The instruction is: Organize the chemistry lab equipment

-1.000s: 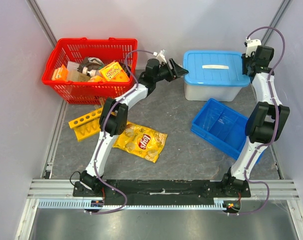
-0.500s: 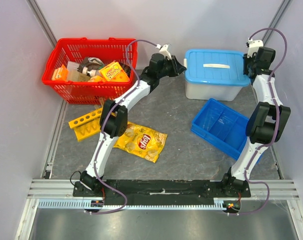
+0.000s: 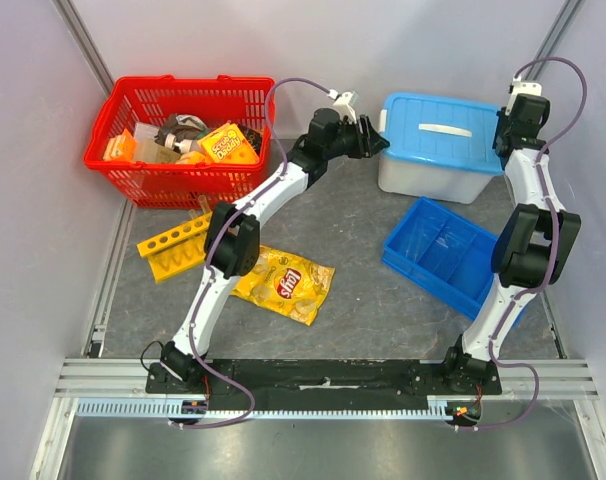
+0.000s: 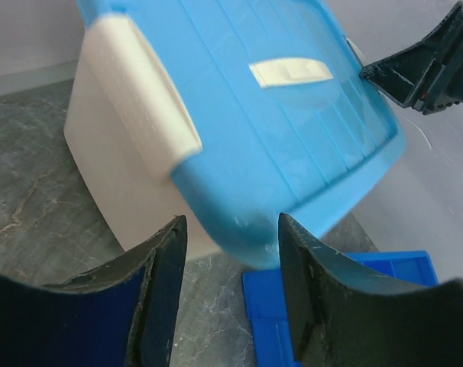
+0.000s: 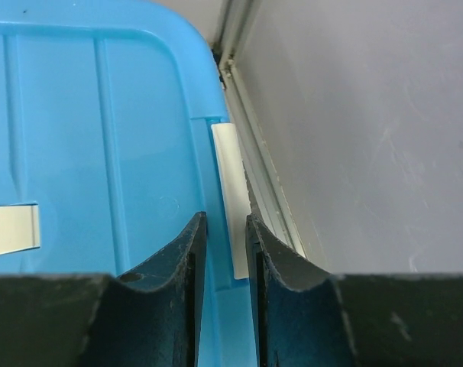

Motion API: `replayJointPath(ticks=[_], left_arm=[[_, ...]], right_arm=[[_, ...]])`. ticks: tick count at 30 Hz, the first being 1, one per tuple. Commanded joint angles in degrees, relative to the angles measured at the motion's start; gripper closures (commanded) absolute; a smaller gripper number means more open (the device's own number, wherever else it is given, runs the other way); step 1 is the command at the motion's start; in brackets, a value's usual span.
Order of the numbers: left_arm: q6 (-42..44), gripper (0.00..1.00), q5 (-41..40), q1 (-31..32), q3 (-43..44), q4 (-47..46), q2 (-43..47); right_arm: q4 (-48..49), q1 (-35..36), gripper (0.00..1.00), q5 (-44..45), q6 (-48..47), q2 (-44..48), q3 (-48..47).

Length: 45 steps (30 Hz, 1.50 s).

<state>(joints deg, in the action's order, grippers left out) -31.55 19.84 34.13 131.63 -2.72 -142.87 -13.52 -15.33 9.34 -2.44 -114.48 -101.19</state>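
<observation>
Unlatching the box (image 3: 433,160) seemed the step in hand: the left gripper (image 4: 231,229) gaped beside its left latch (image 4: 151,88), while the right gripper (image 5: 225,222), narrow with its hold unclear, needed to flip the right latch (image 5: 230,183).

The box (image 3: 438,150) stands near the table's far right corner, leaving only a narrow slot between its right end and the wall (image 5: 354,153). The right gripper (image 5: 222,222) hangs over that slot. The left gripper (image 4: 231,229), jaws apart, crowds the box's left end. Between the box and the basket (image 3: 173,172) at the far left, bare table (image 3: 353,240) gives room, crossed only by the left arm (image 3: 268,195). Nearer, the tray (image 3: 433,240) blocks the right edge. The rack (image 3: 173,245) and chip bag (image 3: 280,283) block the left, with a free lane between the bag and the tray.
</observation>
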Motion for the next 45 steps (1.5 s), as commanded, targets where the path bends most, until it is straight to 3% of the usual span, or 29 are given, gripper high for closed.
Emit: replayJointPath(ticks=[1, 7, 10, 18, 28, 31, 41, 45], left_arm=[[2.0, 0.41, 2.1, 0.1, 0.6, -2.5, 3.5], [4.1, 0.37, -4.3, -0.1, -0.1, -3.5, 4.2], [3.1, 0.37, -4.4, -0.6, 0.5, -3.5, 3.1], [0.9, 0.41, -3.4, -1.7, -1.5, -1.9, 4.3], [6.6, 0.41, -4.0, -1.7, -14.9, 0.5, 17.3], [8.9, 0.41, -4.5, -1.7, -16.1, 2.4, 20.2], [13.8, 0.35, -5.0, -1.8, -17.7, 14.6, 30.5], [15.9, 0.24, -4.6, -1.8, -21.6, 18.4, 37.7]], right_arm=[[-6.0, -2.6, 0.68, 7.9, 4.0, 0.5, -0.7], [2.1, -2.5, 0.68, -4.4, -0.8, 3.2, 3.7], [3.7, -2.3, 0.68, -6.4, -3.2, 3.2, 4.2], [-5.8, -2.2, 0.69, 10.6, 2.3, 1.1, -0.9], [-7.1, -2.5, 0.68, 18.3, 9.0, 4.3, 1.0], [-7.4, -2.7, 0.59, 16.9, 9.5, 4.5, -0.2], [-12.7, -0.1, 0.02, 3.8, 7.4, 9.5, -7.4], [-20.1, 5.3, 0.02, 2.4, 7.4, 13.0, -10.7]])
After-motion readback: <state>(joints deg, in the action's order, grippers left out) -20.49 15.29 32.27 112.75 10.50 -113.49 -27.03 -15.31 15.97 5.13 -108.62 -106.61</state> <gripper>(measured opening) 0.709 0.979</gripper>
